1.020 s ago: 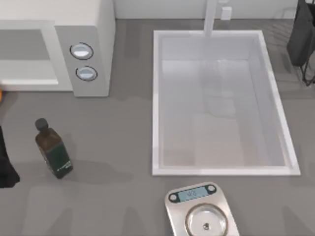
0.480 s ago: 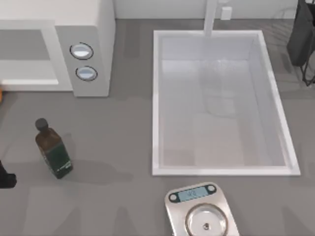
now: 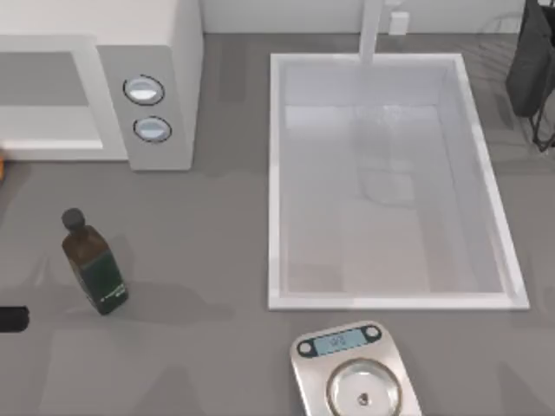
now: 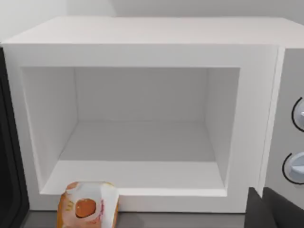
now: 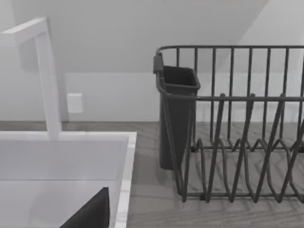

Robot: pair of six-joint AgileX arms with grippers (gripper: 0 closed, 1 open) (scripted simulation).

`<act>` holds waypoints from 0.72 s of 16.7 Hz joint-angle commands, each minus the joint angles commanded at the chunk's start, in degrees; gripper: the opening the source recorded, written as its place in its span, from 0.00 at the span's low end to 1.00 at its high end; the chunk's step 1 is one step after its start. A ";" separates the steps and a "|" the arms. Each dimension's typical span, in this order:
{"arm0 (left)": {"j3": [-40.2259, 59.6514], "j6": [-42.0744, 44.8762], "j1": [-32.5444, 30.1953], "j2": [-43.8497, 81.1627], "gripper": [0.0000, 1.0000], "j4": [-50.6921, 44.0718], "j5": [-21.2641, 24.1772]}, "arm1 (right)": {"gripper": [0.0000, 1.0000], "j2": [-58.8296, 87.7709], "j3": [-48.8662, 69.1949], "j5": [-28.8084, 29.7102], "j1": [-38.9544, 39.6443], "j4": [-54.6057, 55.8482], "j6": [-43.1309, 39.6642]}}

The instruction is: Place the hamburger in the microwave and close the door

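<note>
The hamburger (image 4: 88, 209) lies outside the open microwave (image 4: 142, 52), ahead of the left gripper, which has retreated; jaw states cannot be told.

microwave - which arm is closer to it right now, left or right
Left. The left arm sits at the table's left edge, in front of the open microwave, whose cavity its wrist camera faces. The right arm is parked at the far right, beyond the sink, by the dish rack.

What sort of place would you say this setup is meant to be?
Most likely a simulated kitchen counter: a white microwave stands open, a sink is set into the grey worktop, and a dark dish rack sits beside it.
</note>
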 joint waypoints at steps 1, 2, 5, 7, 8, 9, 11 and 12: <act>0.00 0.00 0.00 0.00 0.00 0.00 0.00 | 1.00 0.00 0.00 0.00 0.00 0.00 0.00; 0.00 0.00 0.00 0.00 0.00 0.00 0.00 | 1.00 0.00 0.00 0.00 0.00 0.00 0.00; 0.00 0.00 0.00 0.00 0.00 0.00 0.00 | 1.00 0.00 0.00 0.00 0.00 0.00 0.00; 0.00 0.00 0.00 0.00 0.00 0.00 0.00 | 1.00 0.00 0.00 0.00 0.00 0.00 0.00; 0.02 0.00 0.01 0.02 0.00 0.00 0.01 | 1.00 0.00 0.00 0.00 0.00 0.00 0.00; 0.04 0.00 -0.07 -0.01 0.00 -0.01 -0.12 | 1.00 0.00 0.00 0.00 0.00 0.00 0.00; 0.25 -0.06 -1.34 -0.27 0.00 -0.37 -1.81 | 1.00 0.00 0.00 0.00 0.00 0.00 0.00; 0.39 -0.09 -2.59 -0.45 0.00 -0.73 -3.16 | 1.00 0.00 0.00 0.00 0.00 0.00 0.00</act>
